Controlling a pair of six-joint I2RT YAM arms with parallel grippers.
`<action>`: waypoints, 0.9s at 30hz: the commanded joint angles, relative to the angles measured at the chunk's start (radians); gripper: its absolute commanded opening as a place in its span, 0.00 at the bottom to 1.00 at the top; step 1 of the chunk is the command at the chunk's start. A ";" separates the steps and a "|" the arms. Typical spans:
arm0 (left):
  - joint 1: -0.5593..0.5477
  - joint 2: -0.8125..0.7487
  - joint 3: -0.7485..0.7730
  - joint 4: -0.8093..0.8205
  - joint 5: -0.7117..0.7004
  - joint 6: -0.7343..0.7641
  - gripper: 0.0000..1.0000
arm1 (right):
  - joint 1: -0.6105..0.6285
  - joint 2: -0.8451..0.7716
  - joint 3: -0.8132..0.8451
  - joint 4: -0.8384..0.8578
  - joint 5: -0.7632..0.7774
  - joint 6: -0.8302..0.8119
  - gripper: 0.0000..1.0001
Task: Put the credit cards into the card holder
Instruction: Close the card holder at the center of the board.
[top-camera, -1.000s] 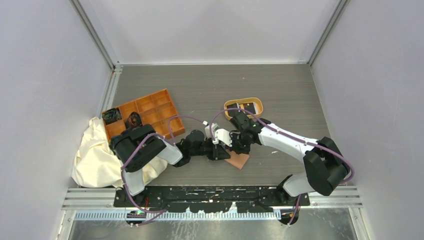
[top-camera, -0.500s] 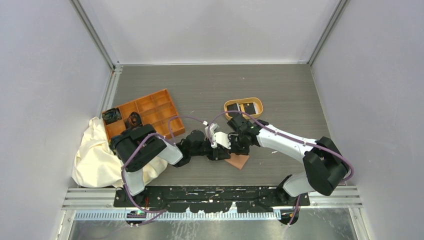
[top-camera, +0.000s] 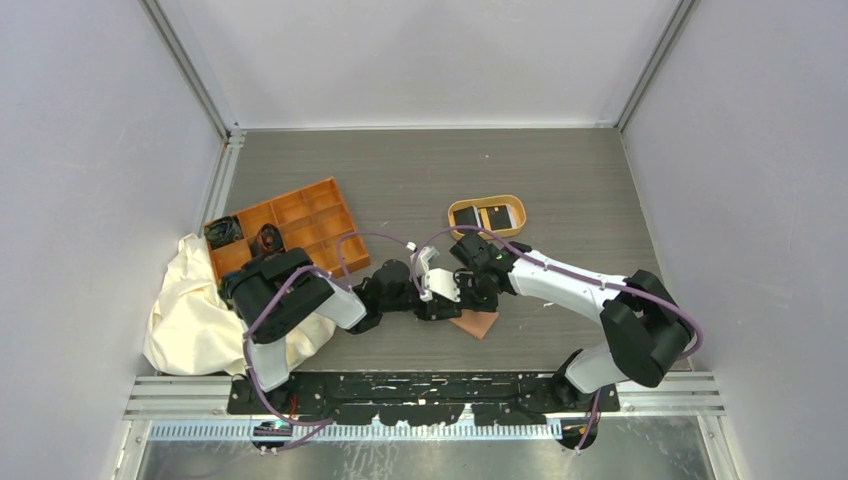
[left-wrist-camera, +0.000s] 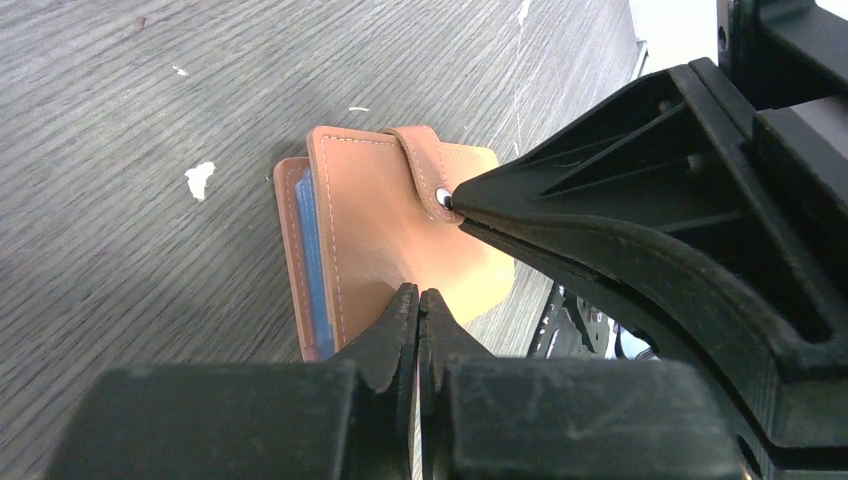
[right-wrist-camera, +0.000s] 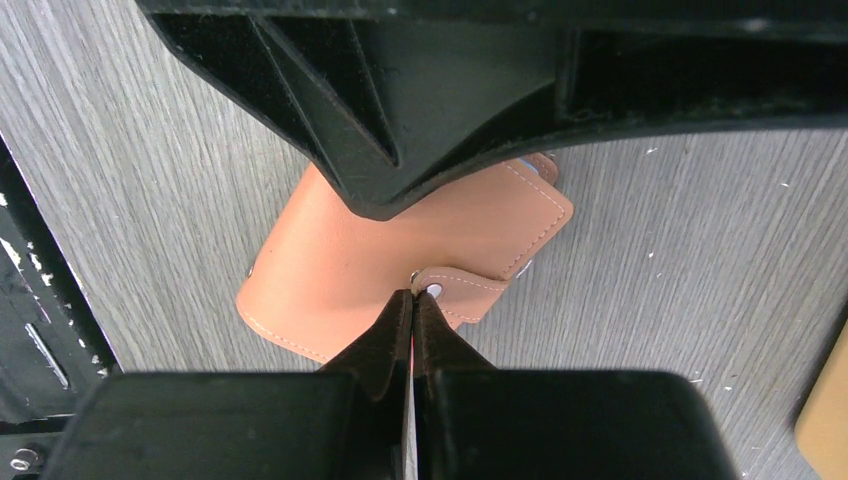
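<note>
Looks down on both arms folded inward, left gripper (top-camera: 452, 307) and right gripper (top-camera: 478, 299) bunched close over the card holder (top-camera: 479, 323), only its near corner showing on the table (top-camera: 560, 180). Finds two black credit cards (top-camera: 467, 216) side by side in the oval tray (top-camera: 486, 199) behind, plus an orange compartment tray (top-camera: 300, 210) and cream cloth (top-camera: 190, 320) at left.

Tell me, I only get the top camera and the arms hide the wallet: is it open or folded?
Observer: Folded. The left wrist view shows the card holder lying folded, its snap tab wrapped over the cover.
Operator: What is the right gripper doing?
Observer: The right gripper is shut, tips at the tab's snap end.
Operator: And the left one?
Observer: The left gripper is shut too, tips at the cover.
</note>
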 joint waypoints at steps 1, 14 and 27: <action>-0.005 0.014 0.027 0.020 0.002 0.005 0.00 | 0.013 0.006 0.004 -0.006 0.006 -0.023 0.03; -0.006 0.017 0.025 0.028 0.007 0.003 0.00 | 0.038 0.040 0.008 -0.001 0.048 -0.016 0.03; -0.005 0.017 0.026 0.031 0.011 0.003 0.00 | 0.052 0.106 0.034 -0.034 0.066 0.000 0.03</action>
